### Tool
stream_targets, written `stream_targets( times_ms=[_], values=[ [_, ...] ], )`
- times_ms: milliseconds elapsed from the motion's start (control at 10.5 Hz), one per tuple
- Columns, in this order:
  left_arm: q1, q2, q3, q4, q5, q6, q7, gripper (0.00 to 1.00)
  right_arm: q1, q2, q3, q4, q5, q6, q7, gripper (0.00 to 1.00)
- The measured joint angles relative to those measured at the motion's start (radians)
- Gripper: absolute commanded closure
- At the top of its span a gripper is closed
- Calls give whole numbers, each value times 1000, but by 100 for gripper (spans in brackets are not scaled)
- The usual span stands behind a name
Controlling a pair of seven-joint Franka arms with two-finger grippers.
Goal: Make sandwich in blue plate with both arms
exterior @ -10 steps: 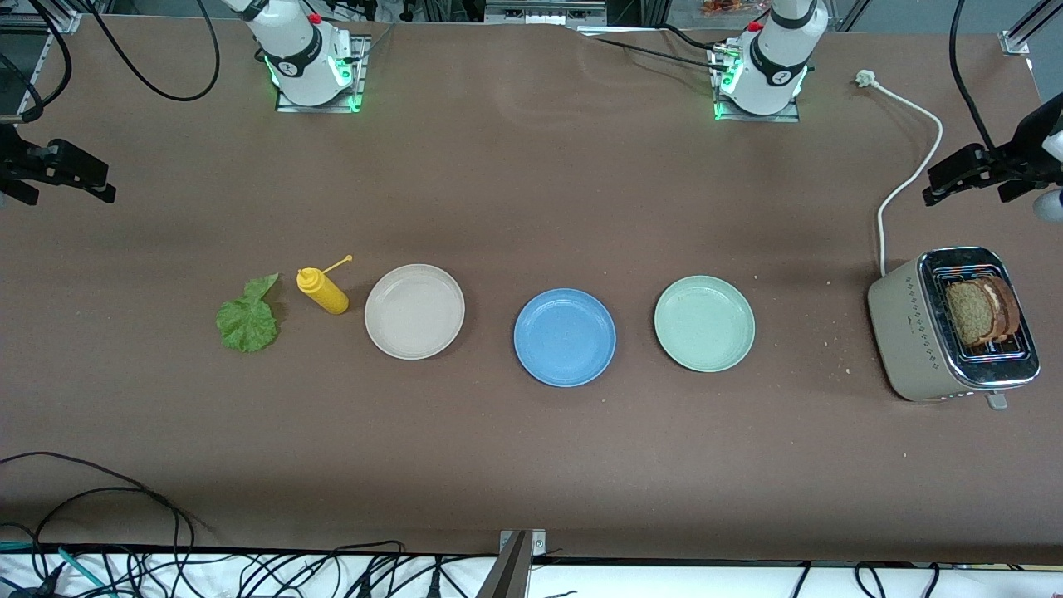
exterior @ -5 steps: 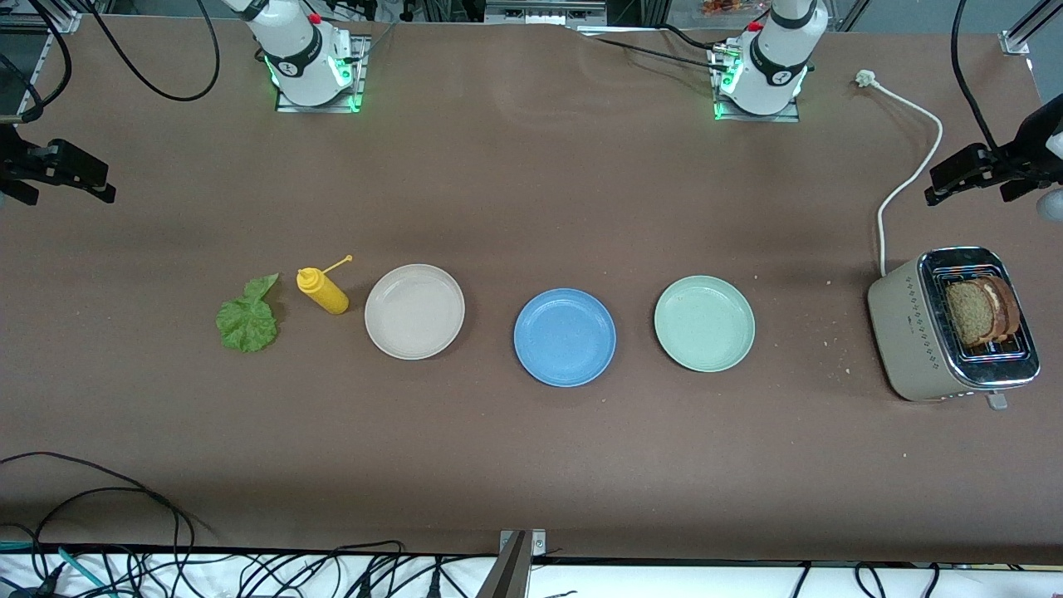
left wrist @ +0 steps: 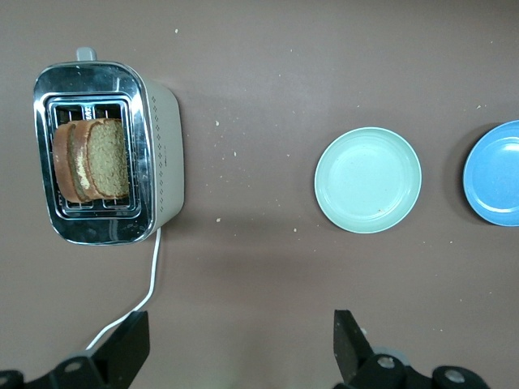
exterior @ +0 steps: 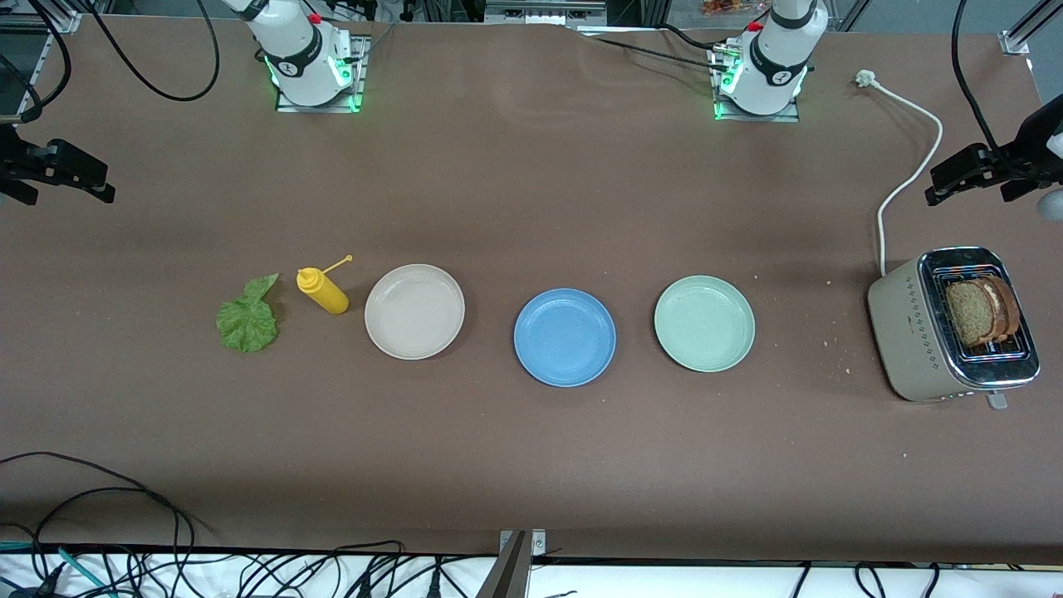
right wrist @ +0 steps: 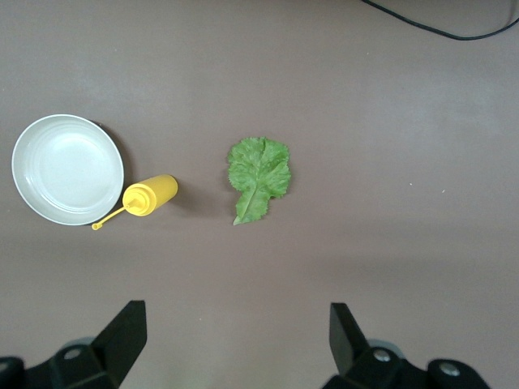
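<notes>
brown table (exterior: 531, 465), cables along the edge nearest the front camera. left gripper (left wrist: 239, 344) hangs high over the table at the left arm's end, fingers (left wrist: 130, 344) wide apart, holding nothing. right gripper (right wrist: 235, 340) hangs high over the table at the right arm's end, fingers (right wrist: 126, 336) spread wide too, empty. both arms wait.

under the left gripper: toaster (exterior: 913, 332) with two bread slices (exterior: 980, 311) standing in its slots, white cord (exterior: 905, 174) running off toward the bases. under the right gripper: lettuce (exterior: 247, 320) flat on the table, yellow bottle (exterior: 322, 291) lying just beside it, between lettuce and beige plate (exterior: 414, 311).

blue plate (exterior: 565, 336) sits mid-table, bare, between the beige plate and green plate (exterior: 704, 323), all three apart in a row.

step: start, nothing placed yet. my guess at the next move: left arm drops onto the toaster, fingers straddling one slice across its thin faces, lifts straight up to clear the slot, carries it to the blue plate. slices stand close together, so risk of catching both. the right arm could go for the lettuce; it's flat and thin, so it needs a low pinch at an edge.
</notes>
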Motion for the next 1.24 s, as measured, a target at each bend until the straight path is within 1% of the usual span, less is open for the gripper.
stream_targets(
  times_ms=[286, 1240],
  values=[
    [0, 0, 0, 0, 0, 0, 0, 0, 0, 0, -9, 5, 0, 0, 0, 0],
    [1, 0, 2, 0, 0, 0, 0, 0, 0, 0, -10, 20, 0, -1, 0, 0]
  ],
)
